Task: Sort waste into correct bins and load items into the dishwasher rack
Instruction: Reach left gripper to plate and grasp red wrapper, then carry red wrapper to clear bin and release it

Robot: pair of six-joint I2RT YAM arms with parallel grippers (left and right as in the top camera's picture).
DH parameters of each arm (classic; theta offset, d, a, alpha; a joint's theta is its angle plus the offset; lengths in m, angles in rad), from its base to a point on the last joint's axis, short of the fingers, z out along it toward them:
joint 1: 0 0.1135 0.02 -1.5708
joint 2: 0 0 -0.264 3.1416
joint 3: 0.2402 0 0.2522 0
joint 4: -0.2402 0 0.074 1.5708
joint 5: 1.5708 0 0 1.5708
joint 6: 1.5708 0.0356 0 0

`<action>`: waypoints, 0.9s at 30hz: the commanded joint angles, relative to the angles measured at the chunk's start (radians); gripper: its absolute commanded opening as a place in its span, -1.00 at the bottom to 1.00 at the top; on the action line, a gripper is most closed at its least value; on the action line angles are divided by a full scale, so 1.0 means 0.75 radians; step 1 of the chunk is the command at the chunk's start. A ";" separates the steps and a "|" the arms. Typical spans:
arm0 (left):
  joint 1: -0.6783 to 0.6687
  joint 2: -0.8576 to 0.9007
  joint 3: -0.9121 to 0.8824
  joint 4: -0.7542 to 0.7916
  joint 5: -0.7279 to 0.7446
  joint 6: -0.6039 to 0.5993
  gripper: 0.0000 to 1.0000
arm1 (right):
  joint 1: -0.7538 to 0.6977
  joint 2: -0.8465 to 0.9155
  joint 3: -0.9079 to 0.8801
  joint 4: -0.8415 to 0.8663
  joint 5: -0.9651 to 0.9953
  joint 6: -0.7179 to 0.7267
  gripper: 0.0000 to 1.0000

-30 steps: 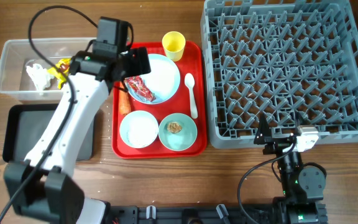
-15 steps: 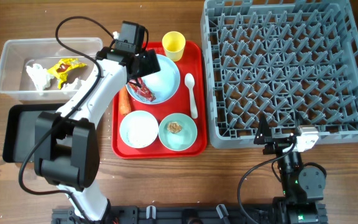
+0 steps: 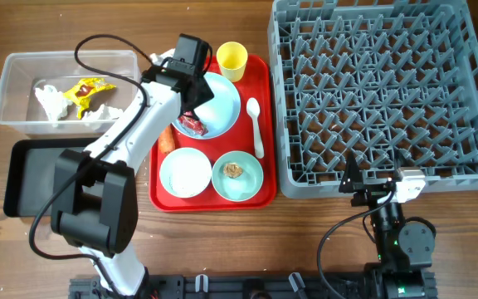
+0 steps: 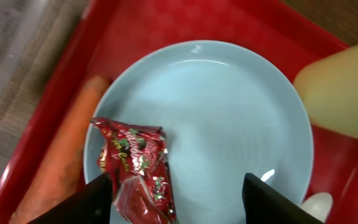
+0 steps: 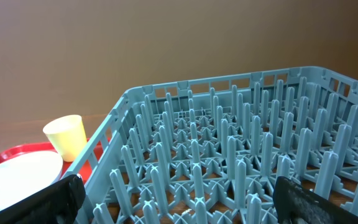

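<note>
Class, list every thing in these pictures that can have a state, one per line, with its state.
left gripper: open, over the red wrapper
right gripper: open, holding nothing
red wrapper: loose on the plate
clear tub: holds yellow wrapper and tissue
dishwasher rack: empty
yellow cup: upright
left bowl: empty
right bowl: holds a brown lump

The overhead view looks straight down from well above, wide enough to hold the tub (image 3: 65,56), black tray (image 3: 23,178), red tray (image 3: 208,202) and rack (image 3: 372,83) together. The left wrist view looks steeply down from close over the plate (image 4: 229,124), and shares that plate, the wrapper (image 4: 138,168), carrot (image 4: 61,155) and cup (image 4: 347,87) with the overhead view. The right wrist view sits low by the rack's near edge, facing almost level across it, with the cup and plate at far left, common to all three views.
</note>
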State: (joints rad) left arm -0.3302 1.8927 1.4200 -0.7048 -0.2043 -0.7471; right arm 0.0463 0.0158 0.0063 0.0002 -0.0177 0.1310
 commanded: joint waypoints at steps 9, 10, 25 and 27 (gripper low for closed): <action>-0.002 0.081 -0.004 0.012 -0.120 -0.107 0.21 | 0.002 -0.003 -0.002 0.008 0.013 0.009 0.99; -0.002 0.093 -0.004 0.016 -0.120 -0.107 0.20 | 0.002 -0.003 -0.002 0.008 0.013 0.009 1.00; -0.003 0.215 -0.004 0.103 -0.193 -0.107 0.11 | 0.002 -0.003 -0.002 0.008 0.013 0.009 0.99; -0.002 0.224 -0.004 0.108 -0.193 -0.107 0.11 | 0.002 -0.003 -0.002 0.008 0.013 0.009 1.00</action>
State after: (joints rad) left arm -0.3302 2.0342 1.4200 -0.6300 -0.3176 -0.8143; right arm 0.0463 0.0158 0.0063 0.0002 -0.0177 0.1310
